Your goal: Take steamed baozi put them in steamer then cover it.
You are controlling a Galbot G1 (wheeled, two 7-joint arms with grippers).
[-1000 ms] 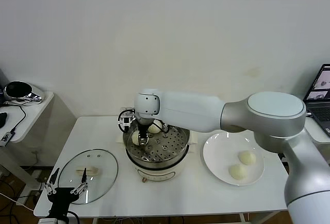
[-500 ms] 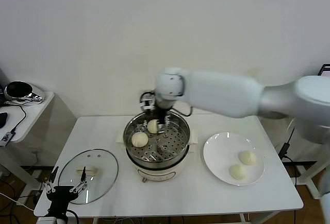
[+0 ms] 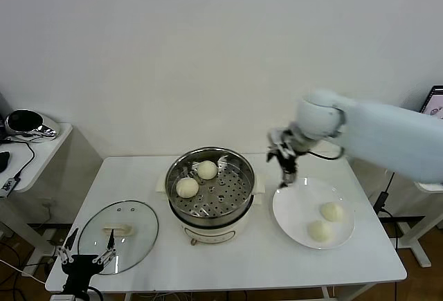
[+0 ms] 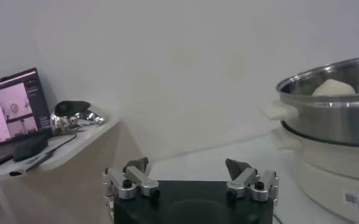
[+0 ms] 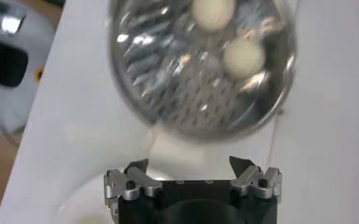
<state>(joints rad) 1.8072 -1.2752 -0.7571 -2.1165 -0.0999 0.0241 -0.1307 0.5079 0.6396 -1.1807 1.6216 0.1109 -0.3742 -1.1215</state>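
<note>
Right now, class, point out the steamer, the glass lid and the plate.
steamer (image 3: pixel 239 207): head view, on its shiny front wall.
glass lid (image 3: pixel 138 223): head view, on bare glass by its handle.
plate (image 3: pixel 294 207): head view, on its bare white surface.

No legible text, brand, number or sign on any surface in view. A small pale sticker sits on the cream-white base of the shiny round stainless-steel steamer; its print is too small to read. The open laptop screen on the side shelf shows pinkish picture panes with dark marks, nothing readable.
</note>
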